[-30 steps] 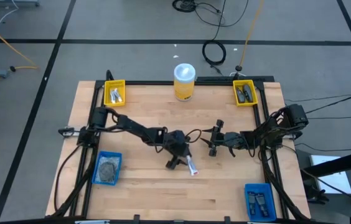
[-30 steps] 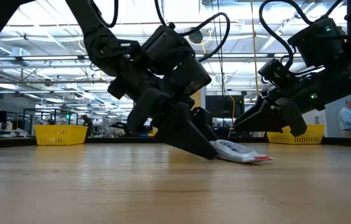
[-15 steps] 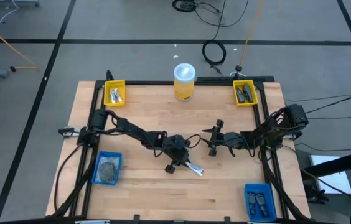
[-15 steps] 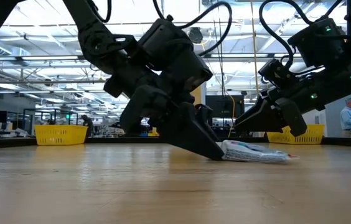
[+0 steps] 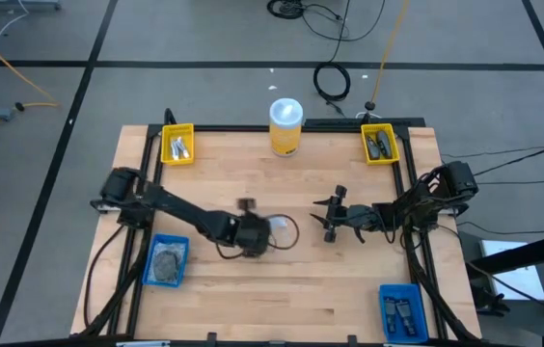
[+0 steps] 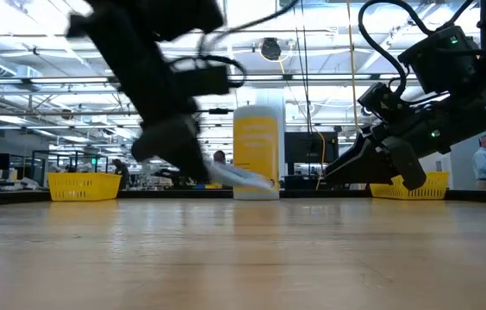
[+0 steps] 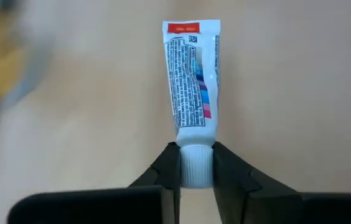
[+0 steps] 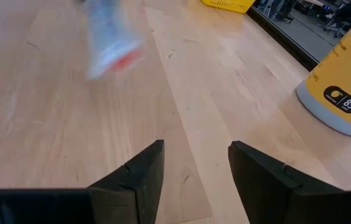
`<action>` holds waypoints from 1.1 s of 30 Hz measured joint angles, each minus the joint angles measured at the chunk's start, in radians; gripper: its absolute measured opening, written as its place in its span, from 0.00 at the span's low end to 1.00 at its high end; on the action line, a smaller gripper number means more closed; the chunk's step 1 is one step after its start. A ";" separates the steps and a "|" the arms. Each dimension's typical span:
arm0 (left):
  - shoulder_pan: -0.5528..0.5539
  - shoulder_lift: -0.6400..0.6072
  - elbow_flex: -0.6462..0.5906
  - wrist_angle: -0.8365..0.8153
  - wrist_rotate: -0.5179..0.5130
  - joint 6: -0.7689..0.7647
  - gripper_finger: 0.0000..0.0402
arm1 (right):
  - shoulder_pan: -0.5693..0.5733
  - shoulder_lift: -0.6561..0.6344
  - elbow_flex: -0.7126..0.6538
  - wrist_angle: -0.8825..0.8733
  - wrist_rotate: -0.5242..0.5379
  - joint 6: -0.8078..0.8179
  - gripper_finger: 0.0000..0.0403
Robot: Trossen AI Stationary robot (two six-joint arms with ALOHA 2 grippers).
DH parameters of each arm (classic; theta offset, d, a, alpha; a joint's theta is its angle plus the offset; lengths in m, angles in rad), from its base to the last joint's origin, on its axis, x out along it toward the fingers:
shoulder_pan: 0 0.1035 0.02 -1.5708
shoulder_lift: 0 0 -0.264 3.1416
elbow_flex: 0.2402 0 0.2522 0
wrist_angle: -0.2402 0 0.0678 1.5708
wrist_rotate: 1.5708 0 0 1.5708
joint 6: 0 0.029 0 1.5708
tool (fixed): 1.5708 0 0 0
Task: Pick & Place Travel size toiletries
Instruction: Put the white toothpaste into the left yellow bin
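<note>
One white tube (image 7: 191, 81) pinched by its cap in left jaws (image 7: 194, 169), lifted at frame centre-left, not yet binned; right jaws (image 8: 193, 163) spread, idle.

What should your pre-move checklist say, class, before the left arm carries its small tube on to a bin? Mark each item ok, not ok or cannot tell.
1. Left gripper shut on the toothpaste tube at its cap: ok.
2. Tube lifted off the table, low view: ok.
3. Tube straight between the fingers: ok.
4. Right gripper open, empty, waiting right of centre: ok.
5. Yellow canister off to the far side: ok.
6. Which bin is meant: cannot tell.
</note>
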State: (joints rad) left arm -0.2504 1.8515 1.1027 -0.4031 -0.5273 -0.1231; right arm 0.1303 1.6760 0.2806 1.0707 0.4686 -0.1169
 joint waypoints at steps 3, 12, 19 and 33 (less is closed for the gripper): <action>0.011 -0.082 -0.018 -0.271 -0.177 -0.266 0.11 | 0.000 0.000 0.001 -0.003 0.000 0.000 0.42; 0.203 -0.348 -0.179 -0.876 -0.343 -1.035 0.18 | 0.000 0.000 0.000 0.002 0.001 0.000 0.42; 0.505 -0.497 -0.324 -0.789 -0.322 -0.967 0.13 | 0.000 0.000 0.000 0.002 0.001 0.000 0.42; 0.967 -0.514 -0.349 -0.387 -0.054 -0.462 0.19 | 0.000 0.000 0.000 0.002 0.001 0.000 0.42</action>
State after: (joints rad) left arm 0.7161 1.3376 0.7536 -0.7905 -0.5815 -0.5855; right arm 0.1303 1.6756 0.2806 1.0725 0.4698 -0.1169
